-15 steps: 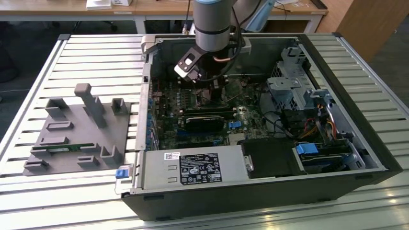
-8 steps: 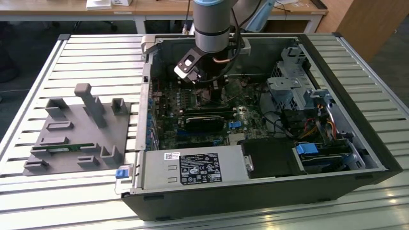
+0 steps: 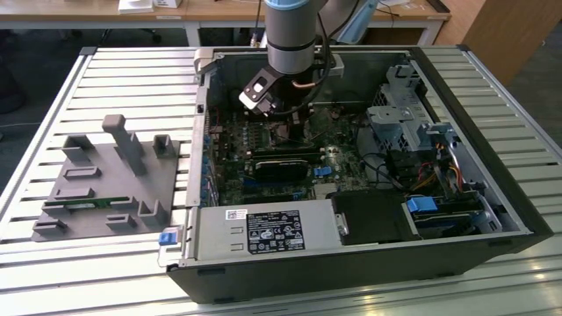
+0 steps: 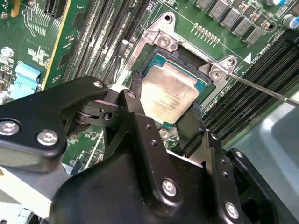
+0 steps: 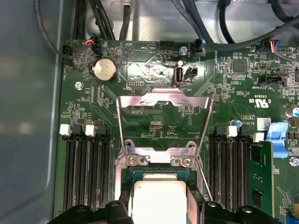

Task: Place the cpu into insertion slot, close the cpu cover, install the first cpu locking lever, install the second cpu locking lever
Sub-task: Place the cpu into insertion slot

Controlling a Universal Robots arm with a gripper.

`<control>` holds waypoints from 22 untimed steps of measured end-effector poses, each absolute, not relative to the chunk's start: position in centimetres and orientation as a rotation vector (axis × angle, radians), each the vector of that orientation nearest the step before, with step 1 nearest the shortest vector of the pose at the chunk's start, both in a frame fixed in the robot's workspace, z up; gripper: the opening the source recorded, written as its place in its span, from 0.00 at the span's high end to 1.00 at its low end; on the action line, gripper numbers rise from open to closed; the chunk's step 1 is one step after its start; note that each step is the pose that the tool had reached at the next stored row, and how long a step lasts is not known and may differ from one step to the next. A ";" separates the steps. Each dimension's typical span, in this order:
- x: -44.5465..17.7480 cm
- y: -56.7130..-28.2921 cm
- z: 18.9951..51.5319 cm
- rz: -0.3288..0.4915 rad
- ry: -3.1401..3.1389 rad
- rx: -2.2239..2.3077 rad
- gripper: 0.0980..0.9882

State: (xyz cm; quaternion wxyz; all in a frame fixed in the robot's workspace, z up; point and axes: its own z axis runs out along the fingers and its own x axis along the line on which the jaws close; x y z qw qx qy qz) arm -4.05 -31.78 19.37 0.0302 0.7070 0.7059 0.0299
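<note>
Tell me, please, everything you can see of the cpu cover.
The cpu cover is a thin square frame of dull grey metal with a large square opening, through which the green board shows. In the first wrist view it is swung open, clear of the cpu, and held at the edge nearest that chip by a hinge bracket with two screws. Nothing else touches it.

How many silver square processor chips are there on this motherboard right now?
1. The flat square silver-grey processor chip sits in the socket on the green motherboard, beside the hinge of the open grey metal cover frame.
</note>
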 end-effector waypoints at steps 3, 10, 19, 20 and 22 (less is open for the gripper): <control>-4.1 -31.8 19.3 0.092 2.176 2.179 0.50; -4.1 -31.8 19.2 0.092 2.176 2.180 0.50; -4.1 -31.8 19.2 0.093 2.176 2.180 0.49; -4.1 -31.8 19.2 0.093 2.176 2.180 0.42; -4.1 -31.8 19.2 0.092 2.176 2.180 0.42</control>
